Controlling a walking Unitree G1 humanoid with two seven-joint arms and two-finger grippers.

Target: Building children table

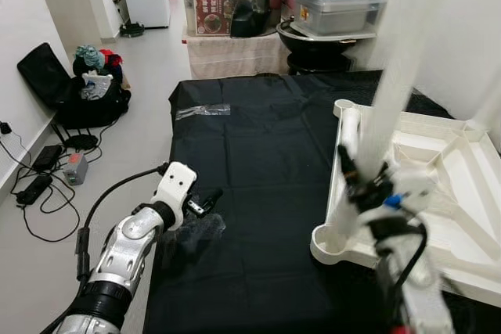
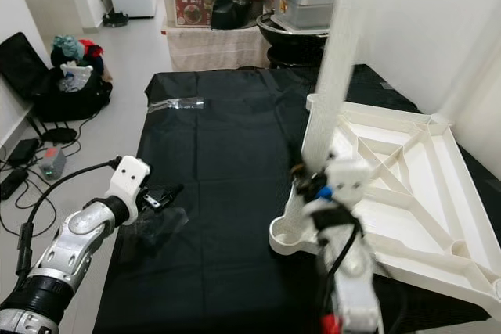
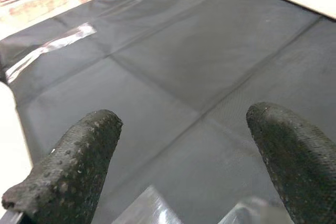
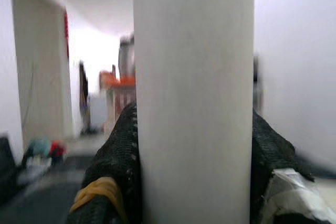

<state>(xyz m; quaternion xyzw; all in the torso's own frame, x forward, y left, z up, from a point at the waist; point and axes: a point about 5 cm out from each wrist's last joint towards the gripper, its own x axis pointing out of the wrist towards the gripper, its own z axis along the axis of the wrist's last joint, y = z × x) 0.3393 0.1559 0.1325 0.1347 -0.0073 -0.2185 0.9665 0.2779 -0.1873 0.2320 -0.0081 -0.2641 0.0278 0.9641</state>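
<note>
- Right gripper (image 2: 313, 181): fingers clamped on either side of the white table leg (image 2: 333, 68), low on its shaft.
- Table leg: long axis near vertical, foot at the near corner socket of the upturned white tabletop (image 2: 407, 193); top end leans slightly away.
- Advice: keep the leg plumb over the socket, press straight down, avoid side load.
- Left gripper (image 1: 205, 202): fingers spread, empty, above the black cloth (image 1: 266, 154).
- Storage boxes (image 1: 219, 5) beyond.

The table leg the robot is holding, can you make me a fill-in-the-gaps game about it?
1. The right claw is shut on the white table ____.
2. The table leg stands ____.
3. The upside-down tabletop lies on a ____ cloth.
4. The left claw is ____, holding nothing.

Missing words: leg; upright; black; open
</note>
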